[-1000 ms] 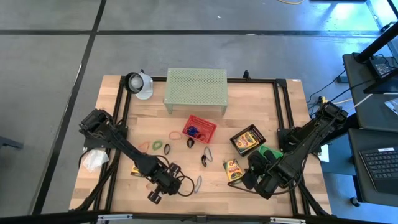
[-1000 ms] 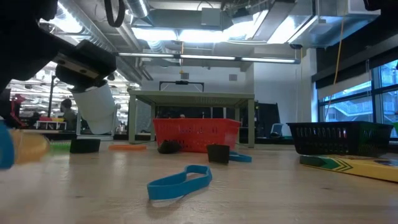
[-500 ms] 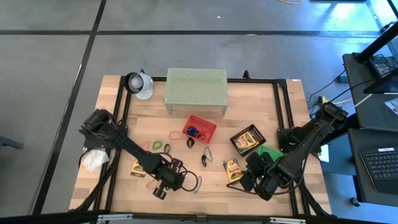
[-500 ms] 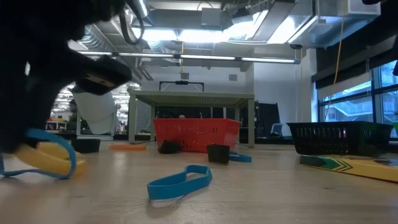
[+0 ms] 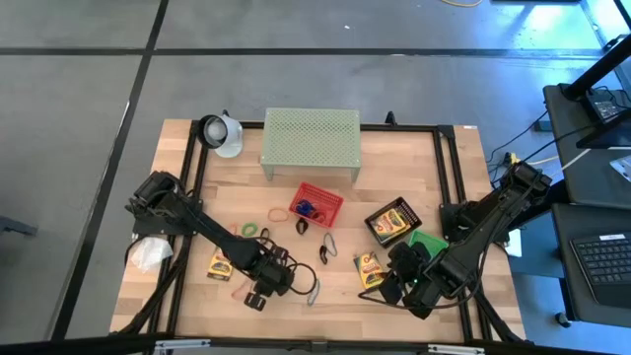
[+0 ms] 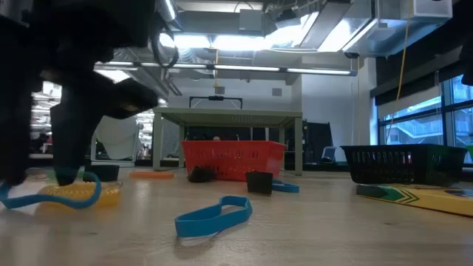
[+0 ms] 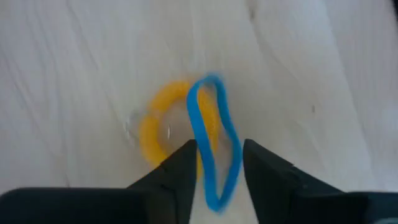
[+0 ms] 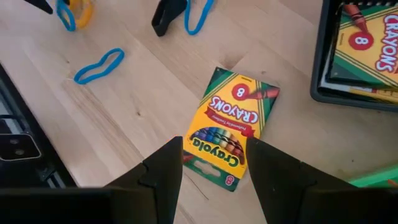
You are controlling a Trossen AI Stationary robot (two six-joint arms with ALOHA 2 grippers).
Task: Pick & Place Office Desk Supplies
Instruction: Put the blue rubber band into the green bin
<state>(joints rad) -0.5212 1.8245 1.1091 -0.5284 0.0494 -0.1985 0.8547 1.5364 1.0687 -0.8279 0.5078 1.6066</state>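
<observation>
The light wooden counter carries everything. The left gripper reaches low near its front edge, fingers apart over a blue band on a yellow ring. The right gripper, fingers spread, hovers over a yellow-green crayon box.

Two dark, near-black jointed arms, built of chunky blocky segments. Black cables loop beside the left gripper and trail along both arms. The fingers are matte black, wedge-shaped and flat-faced; the right gripper has the same tapered pair.
</observation>
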